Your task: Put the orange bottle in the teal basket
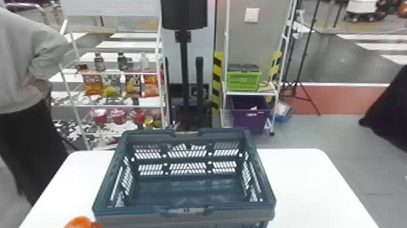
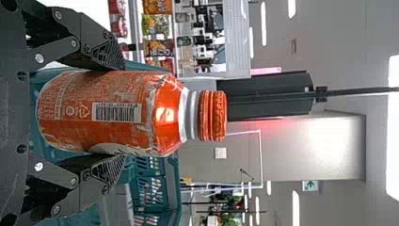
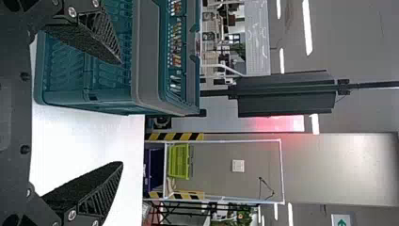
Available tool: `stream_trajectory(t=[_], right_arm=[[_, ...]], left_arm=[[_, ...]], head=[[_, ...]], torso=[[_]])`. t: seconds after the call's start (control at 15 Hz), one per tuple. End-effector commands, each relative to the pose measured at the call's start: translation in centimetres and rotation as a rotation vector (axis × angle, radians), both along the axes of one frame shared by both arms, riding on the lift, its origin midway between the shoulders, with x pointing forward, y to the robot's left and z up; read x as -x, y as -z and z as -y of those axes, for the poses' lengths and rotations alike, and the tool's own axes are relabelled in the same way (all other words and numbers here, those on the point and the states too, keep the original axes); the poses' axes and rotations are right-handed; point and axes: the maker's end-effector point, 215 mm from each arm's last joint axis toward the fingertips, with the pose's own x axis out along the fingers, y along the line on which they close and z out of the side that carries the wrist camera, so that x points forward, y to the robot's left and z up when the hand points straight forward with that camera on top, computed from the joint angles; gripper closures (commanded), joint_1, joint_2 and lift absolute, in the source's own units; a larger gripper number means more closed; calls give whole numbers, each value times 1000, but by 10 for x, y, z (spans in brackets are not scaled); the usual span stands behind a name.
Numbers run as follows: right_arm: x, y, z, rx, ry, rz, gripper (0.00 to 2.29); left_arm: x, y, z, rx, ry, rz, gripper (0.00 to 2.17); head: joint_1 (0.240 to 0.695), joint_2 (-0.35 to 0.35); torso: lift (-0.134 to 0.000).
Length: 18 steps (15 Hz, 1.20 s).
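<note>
- White table [image 1: 309, 185], under the basket and spreading past its left and right sides.
- Basket [image 1: 130, 213], upright, open top facing up, inner floor in view of the head camera. Judged ready for a drop-in from above, with no need to shift or turn anything first.
- Right pincer [image 3: 122, 113], off the basket's near right corner: spread wide, nothing between the fingers. Probably best left there, well out of the way of the carry.
- Left pincer [image 2: 123, 113], just outside the basket's near left corner: pinching the bottle, one finger on each side of the body. By the look of it, past the grasping step and into the transfer. Next, to judge from here: raise until past the height of the near rim, travel inward over the basket, lower, and only then spread the fingers.
- Bottle [image 2: 127, 114], orange, upright in that grip, outside the basket and close to its near left corner. Lifted off the table. Likely to knock the rim if moved inward too low, so best to gain height first and keep level on the way down.
- Orange cap [image 2: 214, 116], uppermost on the bottle, beyond the fingertips, outside the basket. Worth keeping upward until well inside the basket's walls.
</note>
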Motion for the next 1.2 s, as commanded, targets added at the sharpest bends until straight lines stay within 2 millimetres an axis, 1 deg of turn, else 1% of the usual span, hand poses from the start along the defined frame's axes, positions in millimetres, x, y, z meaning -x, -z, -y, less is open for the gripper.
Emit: stream_trajectory(t=[0.0,0.07,0.2,0.27,0.33,0.4,0.47,0.67,0.73,0.8,0.87,0.93,1.07,1.13], right_arm=[[1,5,1,2,2,-8,130],[1,7,3,3,5,-11,130],[1,11,6,9,12,-17,130],[0,11,10,9,19,-18,130],[0,13,13,14,26,-19,130],[1,14,16,16,35,-23,130],[2,15,18,18,39,-25,130],[4,25,19,34,47,-54,130],[4,29,20,38,53,-66,130],[4,34,21,43,61,-79,130],[3,37,21,45,67,-85,130],[4,40,22,48,79,-90,130],[3,43,25,51,103,-93,130],[3,44,27,49,114,-94,130]], left_arm=[[-19,-25,-7,-21,-7,-23,512],[-28,-28,-16,-32,-20,-44,515],[-58,-24,-29,-37,-43,-132,515],[-72,-13,-34,-41,-61,-200,515],[-85,-15,-37,-46,-73,-223,515],[-97,-13,-36,-40,-71,-254,512],[-106,-18,-34,-35,-67,-247,512],[-133,-27,-23,-70,-16,-238,512],[-145,-21,-20,-85,17,-257,512],[-160,-14,-15,-105,51,-272,512],[-176,-3,-11,-126,81,-301,512],[-192,2,-5,-146,115,-311,515],[-231,12,18,-190,216,-335,512],[-248,20,32,-210,271,-354,512]], head=[[499,0],[499,0],[499,0],[499,0],[499,0],[499,0],[499,0],[499,0],[499,0],[499,0],[499,0],[499,0],[499,0],[499,0]], torso=[[0],[0],[0],[0],[0],[0],[0],[0],[0],[0],[0],[0],[0],[0]])
